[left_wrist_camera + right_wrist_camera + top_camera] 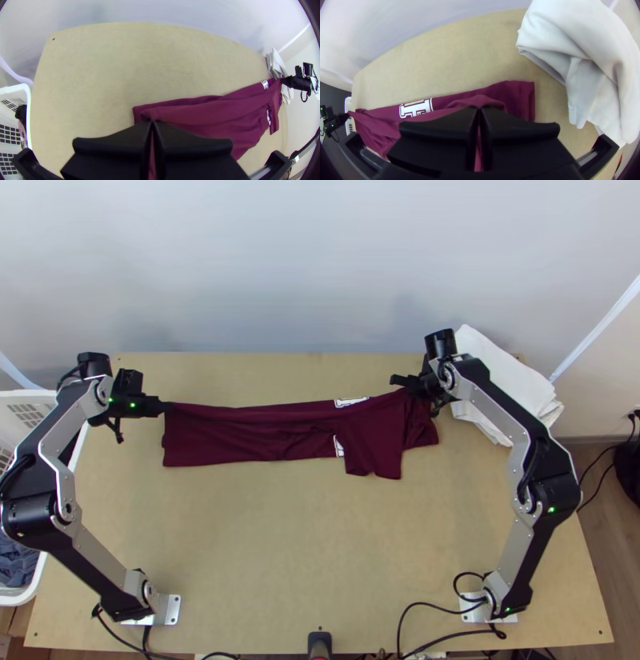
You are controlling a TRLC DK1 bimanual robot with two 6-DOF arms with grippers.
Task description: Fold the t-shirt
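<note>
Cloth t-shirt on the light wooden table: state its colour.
The cloth t-shirt is dark maroon with some white print; the top view shows it best.

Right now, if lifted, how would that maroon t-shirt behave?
The maroon t-shirt would probably hang limp, given its creases. It looks thin, so likely light. Its near side might swing, since the left gripper and right gripper pinch nearer the far edge.

The t-shirt (280, 432), dark maroon with white lettering, lies across the upper part of the table in a long, narrow, folded strip, creased along its length, a sleeve poking out towards the table's near side.
</note>
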